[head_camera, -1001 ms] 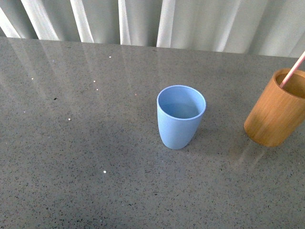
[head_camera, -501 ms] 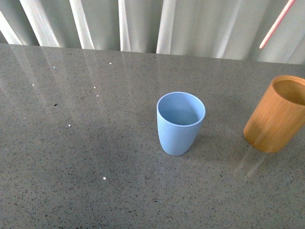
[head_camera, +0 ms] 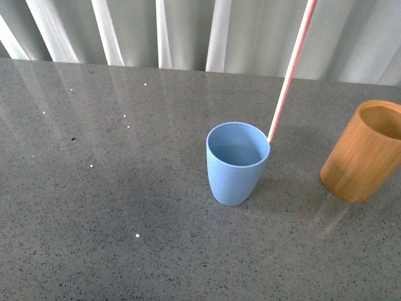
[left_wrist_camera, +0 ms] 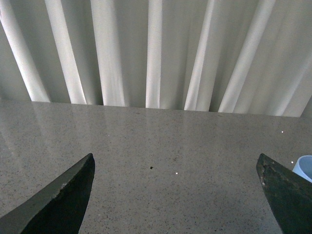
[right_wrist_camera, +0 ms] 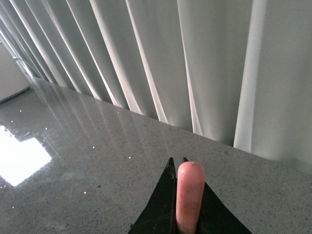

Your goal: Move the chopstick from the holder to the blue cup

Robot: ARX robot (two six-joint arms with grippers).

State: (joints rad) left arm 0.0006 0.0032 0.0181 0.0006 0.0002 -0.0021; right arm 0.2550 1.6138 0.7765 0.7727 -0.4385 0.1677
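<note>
A light blue cup [head_camera: 237, 164] stands upright in the middle of the grey table in the front view. A pinkish-red chopstick [head_camera: 291, 74] slants down from the top edge, its lower tip at the cup's right rim. The orange-brown wooden holder [head_camera: 365, 151] stands at the right, and no stick shows in it. My right gripper [right_wrist_camera: 176, 165] is shut on the chopstick's blunt end [right_wrist_camera: 190, 195] in the right wrist view; it is out of the front view. My left gripper [left_wrist_camera: 175, 168] is open and empty above bare table. A sliver of the blue cup [left_wrist_camera: 304, 167] shows at that view's edge.
White pleated curtains [head_camera: 207, 31] hang behind the table's far edge. The speckled grey tabletop [head_camera: 113, 207] stretches to the left of the cup.
The chopstick was lifted out of the holder, carried up and leftward, and now its tip has come down to the blue cup's right rim.
</note>
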